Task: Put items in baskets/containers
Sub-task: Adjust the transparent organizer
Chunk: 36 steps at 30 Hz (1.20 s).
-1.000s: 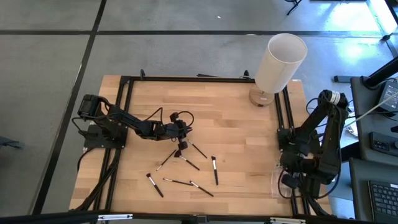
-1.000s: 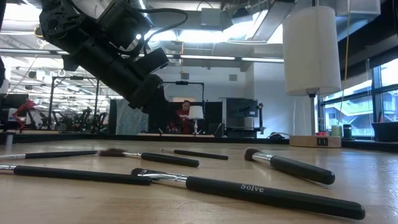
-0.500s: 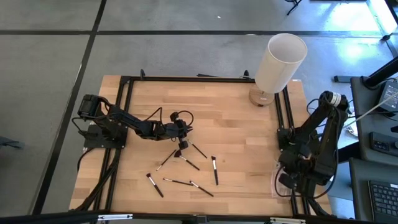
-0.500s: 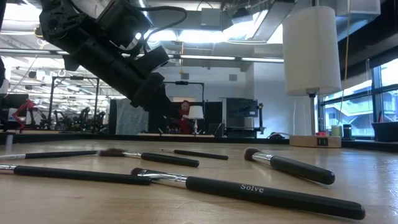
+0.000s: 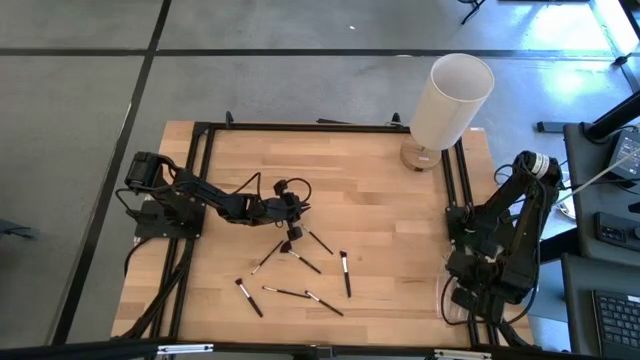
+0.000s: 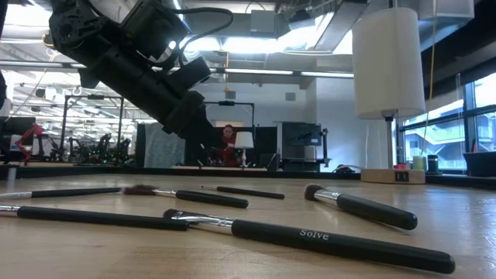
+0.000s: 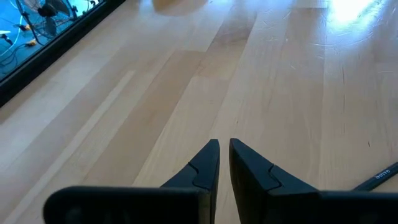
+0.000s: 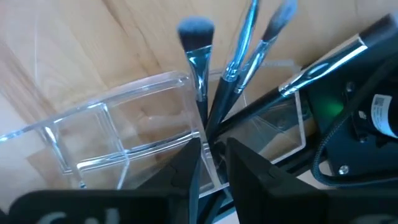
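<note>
Several thin black makeup brushes [image 5: 300,262] lie scattered on the wooden table's near middle, flat on their sides; the low view shows them close [image 6: 310,236]. My left gripper [image 5: 294,230] hovers above the far ones, its fingers [image 7: 222,149] shut to a narrow slit with nothing between. At the table's right edge my right gripper [image 5: 462,297] points down over the clear box [image 8: 124,124] and is part open over a fanned bundle of brushes [image 8: 224,74]. My right gripper holds no brush between its two fingers, coming from above and pointing down. The brushes fan out below the fingers, bristle ends [image 8: 196,28] away from the gripper, over the clear box's wall. They stand in the box by themselves.
A tall white cylinder [image 5: 452,100] on a round wooden base stands at the far right corner. Black rails [image 5: 200,200] frame the table's sides. Bare wood lies between the scattered brushes and the right rail. In the low view a person [image 6: 227,143] sits far behind the table.
My right arm has tipped a little toward the table's near edge over the clear box. The left arm and the brushes on the table have kept still.
</note>
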Motion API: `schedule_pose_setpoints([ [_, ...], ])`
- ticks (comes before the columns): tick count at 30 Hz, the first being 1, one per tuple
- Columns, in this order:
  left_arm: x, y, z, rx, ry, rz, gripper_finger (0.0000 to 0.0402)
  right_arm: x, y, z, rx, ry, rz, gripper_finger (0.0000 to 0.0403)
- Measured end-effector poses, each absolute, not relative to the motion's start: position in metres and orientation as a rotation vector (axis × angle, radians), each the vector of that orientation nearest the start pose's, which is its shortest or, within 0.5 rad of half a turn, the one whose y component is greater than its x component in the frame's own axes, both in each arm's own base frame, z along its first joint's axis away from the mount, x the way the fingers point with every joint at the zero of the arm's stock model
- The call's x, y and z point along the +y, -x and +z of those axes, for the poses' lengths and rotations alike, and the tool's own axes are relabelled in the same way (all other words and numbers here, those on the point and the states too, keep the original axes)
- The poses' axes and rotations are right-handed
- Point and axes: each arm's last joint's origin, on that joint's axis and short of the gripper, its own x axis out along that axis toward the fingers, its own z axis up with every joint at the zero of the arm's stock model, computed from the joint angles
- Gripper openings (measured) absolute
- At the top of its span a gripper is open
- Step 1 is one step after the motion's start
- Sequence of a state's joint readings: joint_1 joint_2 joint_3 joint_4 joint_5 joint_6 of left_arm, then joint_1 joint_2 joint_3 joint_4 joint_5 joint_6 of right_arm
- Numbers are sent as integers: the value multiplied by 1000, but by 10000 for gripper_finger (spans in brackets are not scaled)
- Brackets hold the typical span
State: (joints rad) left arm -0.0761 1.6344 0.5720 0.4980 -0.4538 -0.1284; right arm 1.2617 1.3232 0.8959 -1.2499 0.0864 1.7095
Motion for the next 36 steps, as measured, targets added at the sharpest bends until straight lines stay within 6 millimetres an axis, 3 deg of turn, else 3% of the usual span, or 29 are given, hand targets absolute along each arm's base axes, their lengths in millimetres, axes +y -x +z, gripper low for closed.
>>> schedule_pose_setpoints([
  [12,-7,-288,132,524,-26,405,32,191,-69,203,1457,-124,-381,73],
  [18,-7,-288,132,518,-24,405,32,190,-81,203,1432,-124,-351,16],
  [22,-7,-288,133,516,-23,405,32,188,-91,204,1406,-113,-328,18],
  [29,-7,-288,133,516,-24,405,32,179,-116,203,1362,6,-228,9],
  [36,-7,-289,134,503,-34,401,32,161,-154,204,1326,136,-91,20],
])
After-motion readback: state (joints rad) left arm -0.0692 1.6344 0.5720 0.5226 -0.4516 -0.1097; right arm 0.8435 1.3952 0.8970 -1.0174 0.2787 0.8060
